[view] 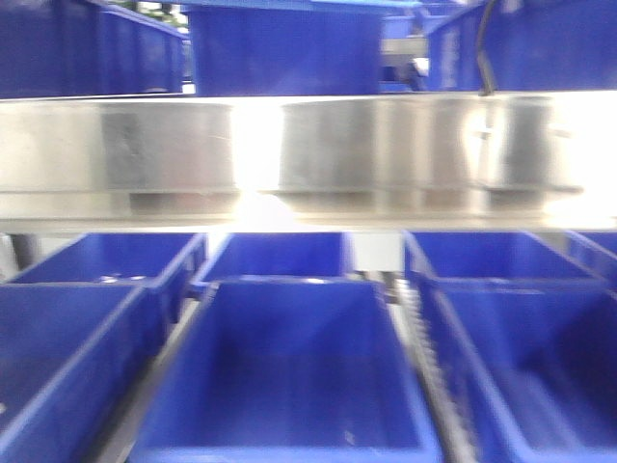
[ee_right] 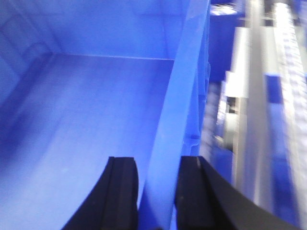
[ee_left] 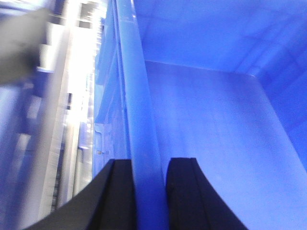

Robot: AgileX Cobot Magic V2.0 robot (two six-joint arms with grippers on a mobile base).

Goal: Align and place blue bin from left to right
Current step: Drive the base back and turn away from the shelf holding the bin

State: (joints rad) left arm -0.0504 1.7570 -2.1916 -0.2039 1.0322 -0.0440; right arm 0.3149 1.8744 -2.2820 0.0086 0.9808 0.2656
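Note:
Both wrist views look into one open blue bin. My left gripper straddles the bin's left wall, one black finger outside and one inside, shut on it. My right gripper is shut the same way on the bin's right wall. The bin's floor is bare. In the front view a large blue bin fills the near centre. Neither gripper shows in that view, and it does not show whether this is the held bin.
More blue bins stand around it: near left, near right, and a row behind. A shiny metal shelf beam crosses above, with further blue bins on the upper level. The rack's metal rails run beside the bin.

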